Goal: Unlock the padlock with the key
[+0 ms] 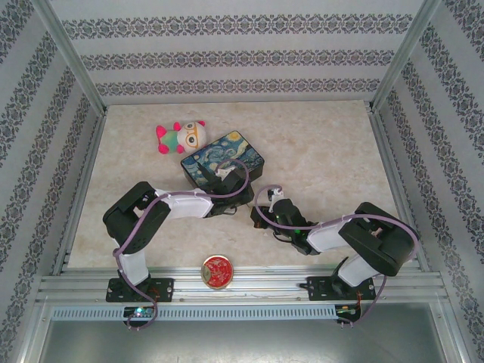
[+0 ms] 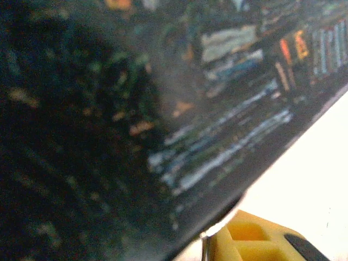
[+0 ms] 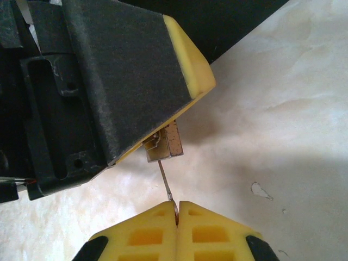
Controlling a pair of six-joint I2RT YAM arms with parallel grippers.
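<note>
Right claw (image 3: pixel 176 215) is pinched fully shut on the thin key (image 3: pixel 166 182), yellow tips pressed together. Just ahead of it, at the far end of the key, the tiny brass padlock (image 3: pixel 164 145) is gripped in the left claw (image 3: pixel 179 92), with pale marbled table (image 3: pixel 283 136) seen behind
</note>
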